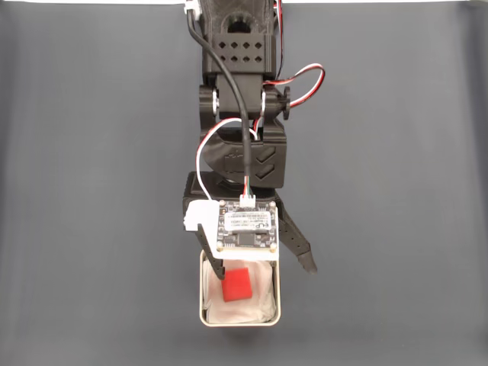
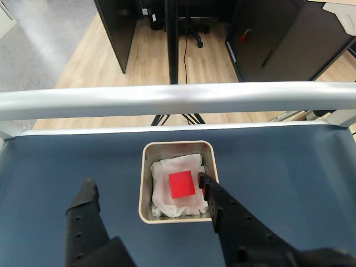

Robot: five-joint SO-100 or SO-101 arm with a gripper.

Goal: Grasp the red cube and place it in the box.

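The red cube (image 1: 236,284) (image 2: 182,184) lies on the crumpled white lining inside the box (image 1: 203,309) (image 2: 178,145), a small square metal tin. My gripper (image 1: 265,271) (image 2: 144,181) hangs open just above the box. In the fixed view one fingertip (image 1: 219,273) dips over the box's left side beside the cube, and the other finger (image 1: 309,265) splays out past the box's right rim. Nothing is held between the fingers, and the cube rests free of them. The arm's wrist and its camera board cover the box's top edge in the fixed view.
The box stands on a dark blue-grey mat (image 1: 91,229) with open room to either side. In the wrist view a silver rail (image 2: 178,99) runs along the table's far edge, with wooden floor and dark furniture beyond it.
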